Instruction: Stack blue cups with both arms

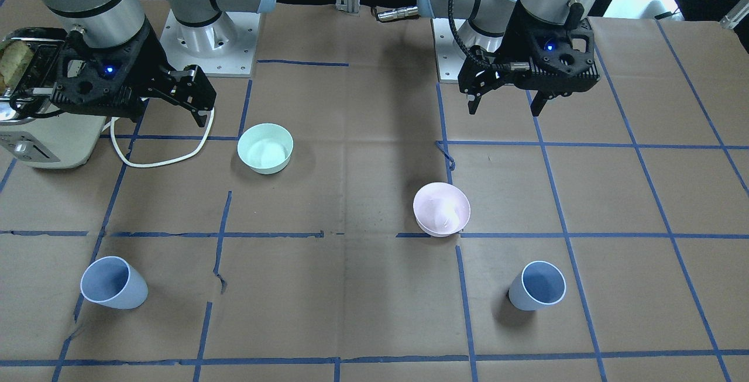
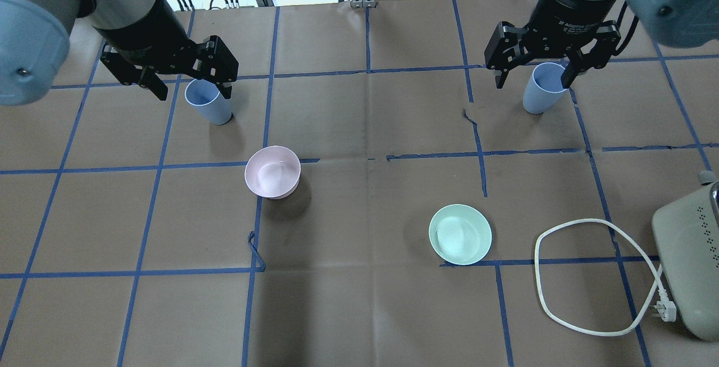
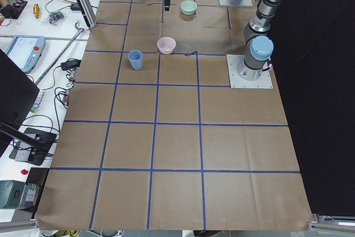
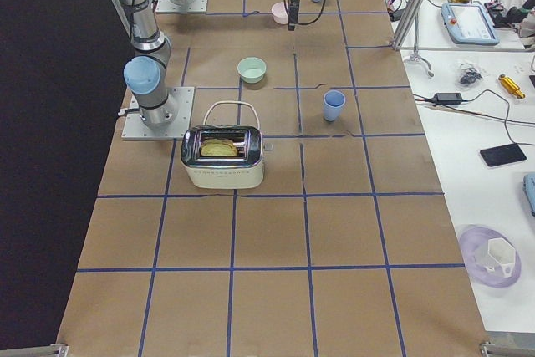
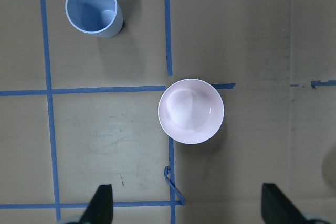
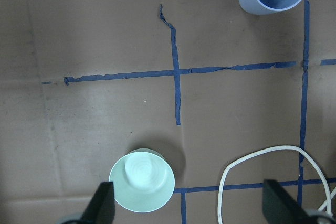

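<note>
Left pincer (image 1: 503,110), right pincer (image 2: 532,82) apart, empty. We shd drop onto left blue cup (image 1: 537,286), right blue cup (image 1: 114,284); close gently w/o tipping.

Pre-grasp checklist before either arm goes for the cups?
1. Left tool and right tool open: ok.
2. Left-side cup and right-side cup upright, empty: ok.
3. Tools centred over their cups: not ok, each wrist view shows its cup off near a top corner.
4. Pink bowl apart from left-side cup: ok.
5. White cord apart from right-side cup: ok.
</note>
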### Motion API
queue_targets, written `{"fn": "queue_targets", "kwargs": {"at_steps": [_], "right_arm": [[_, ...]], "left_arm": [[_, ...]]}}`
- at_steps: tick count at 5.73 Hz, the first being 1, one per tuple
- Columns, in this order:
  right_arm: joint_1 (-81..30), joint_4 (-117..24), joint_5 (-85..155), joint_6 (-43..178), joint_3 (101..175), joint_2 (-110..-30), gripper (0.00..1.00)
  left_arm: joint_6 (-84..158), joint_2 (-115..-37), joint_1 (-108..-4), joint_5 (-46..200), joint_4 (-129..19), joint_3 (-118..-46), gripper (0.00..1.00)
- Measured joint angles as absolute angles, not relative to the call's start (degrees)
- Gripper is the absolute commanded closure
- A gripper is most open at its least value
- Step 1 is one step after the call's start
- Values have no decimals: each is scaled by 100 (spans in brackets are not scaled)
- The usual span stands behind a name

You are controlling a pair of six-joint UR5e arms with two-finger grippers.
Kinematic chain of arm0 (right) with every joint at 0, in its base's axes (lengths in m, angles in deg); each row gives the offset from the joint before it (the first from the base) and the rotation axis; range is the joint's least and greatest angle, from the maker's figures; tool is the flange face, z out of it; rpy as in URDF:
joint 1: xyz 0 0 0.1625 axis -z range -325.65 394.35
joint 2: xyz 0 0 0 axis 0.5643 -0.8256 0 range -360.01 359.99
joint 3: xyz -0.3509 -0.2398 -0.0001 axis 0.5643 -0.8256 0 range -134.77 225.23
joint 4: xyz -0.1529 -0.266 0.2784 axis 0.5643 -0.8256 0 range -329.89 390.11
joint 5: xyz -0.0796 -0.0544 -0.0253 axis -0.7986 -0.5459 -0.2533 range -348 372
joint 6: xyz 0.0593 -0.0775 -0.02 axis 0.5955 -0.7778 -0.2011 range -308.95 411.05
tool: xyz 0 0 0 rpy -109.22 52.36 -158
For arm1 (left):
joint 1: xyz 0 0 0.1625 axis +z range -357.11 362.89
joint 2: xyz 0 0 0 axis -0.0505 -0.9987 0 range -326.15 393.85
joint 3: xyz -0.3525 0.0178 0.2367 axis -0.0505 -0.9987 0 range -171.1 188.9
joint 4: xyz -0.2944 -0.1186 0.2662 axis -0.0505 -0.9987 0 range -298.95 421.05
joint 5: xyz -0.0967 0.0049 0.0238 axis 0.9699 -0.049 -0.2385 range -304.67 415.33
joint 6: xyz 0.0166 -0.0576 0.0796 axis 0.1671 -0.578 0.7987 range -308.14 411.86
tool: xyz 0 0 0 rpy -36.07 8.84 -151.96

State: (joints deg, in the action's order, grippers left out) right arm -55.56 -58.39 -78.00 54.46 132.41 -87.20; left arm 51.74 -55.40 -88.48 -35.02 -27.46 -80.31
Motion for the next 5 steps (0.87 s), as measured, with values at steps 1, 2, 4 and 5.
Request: {"fn": "queue_targets", "kwargs": {"at_steps": [1,2,4,5], "right_arm": [[-5556,-5839,-7800,5447,13241,-8719,0],[-5556,-5842,-7800,5445,13245,-8720,0],[-5544,-5863,-7810,5423,13236,-8695,0],[-5441,-5937,-7798,5376,13181,-8615,0]], "left_arm": [[5176,-5530,-8844,-3502,-2768,-8031,0],[5177,-5508,-8839,-3502,-2798,-8031,0],[5188,-5479,-8831,-3502,-2844,-8034,0],[5219,-5478,-8820,-3497,-2844,-8035,0]]}}
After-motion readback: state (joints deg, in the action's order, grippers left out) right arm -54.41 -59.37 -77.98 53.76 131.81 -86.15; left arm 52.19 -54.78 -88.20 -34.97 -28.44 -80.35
